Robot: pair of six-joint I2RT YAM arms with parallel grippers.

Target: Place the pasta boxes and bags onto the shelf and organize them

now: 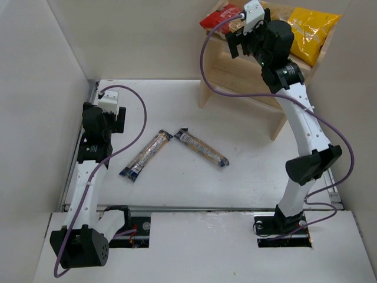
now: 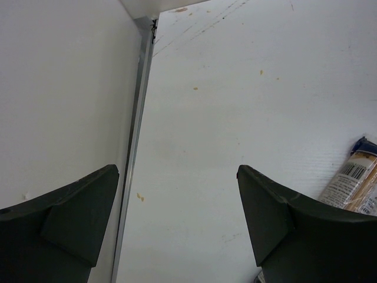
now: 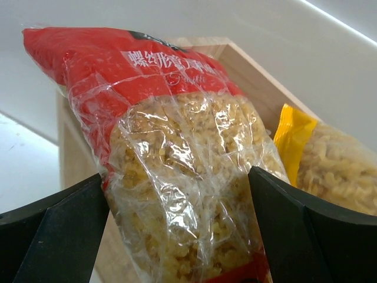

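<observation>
On the white table [image 1: 247, 177], mid-frame, your left spaghetti pack [image 1: 145, 154] and right spaghetti pack [image 1: 201, 147] form a V, your left gripper [image 2: 178, 168] hangs open and empty at left, and upper right your right gripper [image 3: 178, 174] stands wide open astride the red bag [image 3: 177, 118] on the shelf [image 1: 235, 73], beside the yellow bag [image 1: 312, 32].

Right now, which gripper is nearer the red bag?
Right. The right gripper straddles the red bag at the shelf; the left gripper hangs over the table, far from it.
</observation>
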